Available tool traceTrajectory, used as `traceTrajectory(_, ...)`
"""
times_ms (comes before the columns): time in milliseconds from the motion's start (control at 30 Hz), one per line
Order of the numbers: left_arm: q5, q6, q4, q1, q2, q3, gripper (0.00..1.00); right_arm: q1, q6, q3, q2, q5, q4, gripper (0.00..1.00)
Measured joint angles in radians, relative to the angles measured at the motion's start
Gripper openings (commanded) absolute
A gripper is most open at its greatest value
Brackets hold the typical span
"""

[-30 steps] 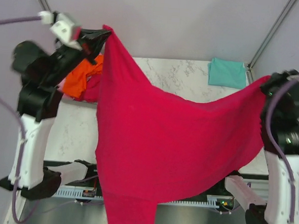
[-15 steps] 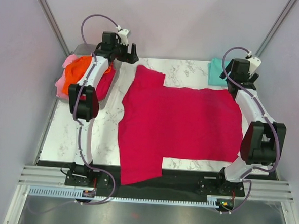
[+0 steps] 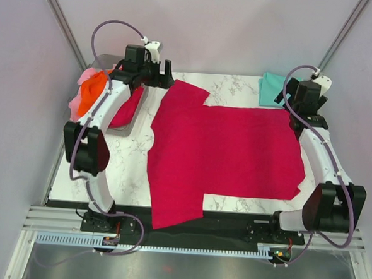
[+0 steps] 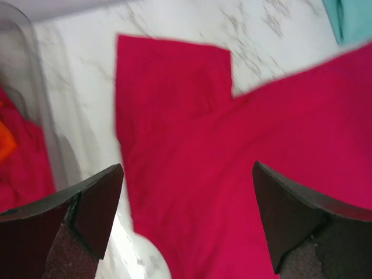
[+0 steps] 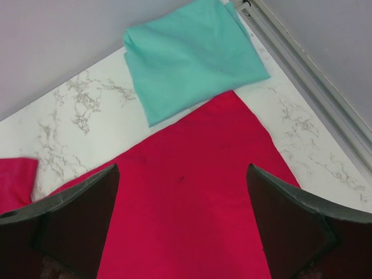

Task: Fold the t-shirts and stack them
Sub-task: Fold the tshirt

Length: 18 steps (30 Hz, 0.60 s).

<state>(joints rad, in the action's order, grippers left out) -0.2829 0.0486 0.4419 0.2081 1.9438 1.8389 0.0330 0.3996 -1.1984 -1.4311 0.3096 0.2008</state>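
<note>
Touchdown for the crimson-magenta t-shirt (image 3: 226, 151): no longer hangs stretched in the air between the two arms as a second back, lies spread flat on the tabletop (image 3: 128, 161) instead, below and ahead of both wrists. Barely shifts from half a second back, so seems settled. One sleeve directly beneath the left pincer (image 4: 187, 174), a far body corner directly beneath the right pincer (image 5: 182, 174), the other sleeve far behind both, drooping over the near tabletop edge. Holds nothing on either side now: left pincer spread wide and bare above the cloth, right pincer equally wide and bare, fingers clear of the fabric in both wrist views. Teal t-shirt (image 5: 192, 55) folded square just beyond the right pincer, its edge meeting or nearly meeting the crimson corner; hard to tell which. Orange t-shirt (image 3: 93, 89) and pale pink t-shirt (image 3: 83, 79) heaped to the outer side of the left pincer, in a grey bin (image 4: 40, 104) with more red cloth. Means, by the look of things, laying-out finished and folding not yet begun: probably calls for a fresh grip on a sleeve or side edge next. Worth watching the overhanging sleeve, likely to drag or slip during the first fold.
</note>
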Motion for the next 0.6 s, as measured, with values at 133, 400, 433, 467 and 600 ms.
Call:
traceTrajectory(133,0.075,0.057,0.017,0.119,-0.269,-0.293,1.0,0.0,0.004,0.115,0.143,-0.03,0.05,0.98)
traceTrajectory(400,0.23,0.361,0.153,0.576,-0.705,-0.84,0.91,-0.011,0.05,0.327,0.374,-0.104,0.23,0.98)
traceTrajectory(433,0.246,0.409,0.192,0.64,-0.741,-0.885,0.88,-0.016,0.055,0.333,0.393,-0.104,0.245,0.98)
traceTrajectory(467,0.26,0.47,0.22,0.695,-0.777,-0.929,0.85,-0.019,0.065,0.343,0.425,-0.104,0.266,0.98)
traceTrajectory(600,0.286,0.697,0.367,0.842,-0.906,-1.053,0.83,-0.024,0.109,0.365,0.55,-0.105,0.33,0.98)
